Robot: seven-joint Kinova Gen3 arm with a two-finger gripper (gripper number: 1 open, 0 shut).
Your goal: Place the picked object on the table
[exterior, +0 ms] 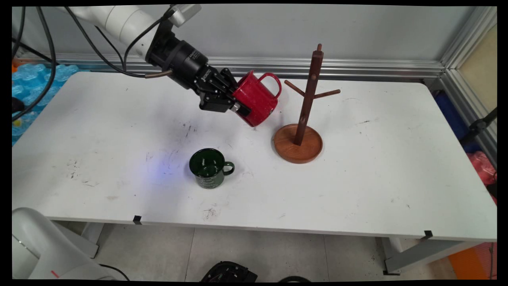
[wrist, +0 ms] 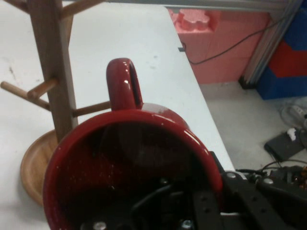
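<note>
My gripper (exterior: 243, 104) is shut on the rim of a red mug (exterior: 257, 99), held tilted in the air above the table, its handle (exterior: 273, 81) pointing up and toward the wooden mug tree (exterior: 308, 99). The tree stands just right of the mug on a round wooden base (exterior: 298, 147), with pegs sticking out left and right. In the hand view the red mug (wrist: 129, 167) fills the lower frame, mouth toward the camera, its handle (wrist: 123, 84) near the tree's post (wrist: 50, 62) and pegs. A dark green mug (exterior: 209, 167) stands upright on the table, below the gripper.
The white table (exterior: 377, 178) has scuff marks. An aluminium rail runs along its far edge by the wall. Blue packs lie off the left side, and red, blue and pink things sit on the floor at the right.
</note>
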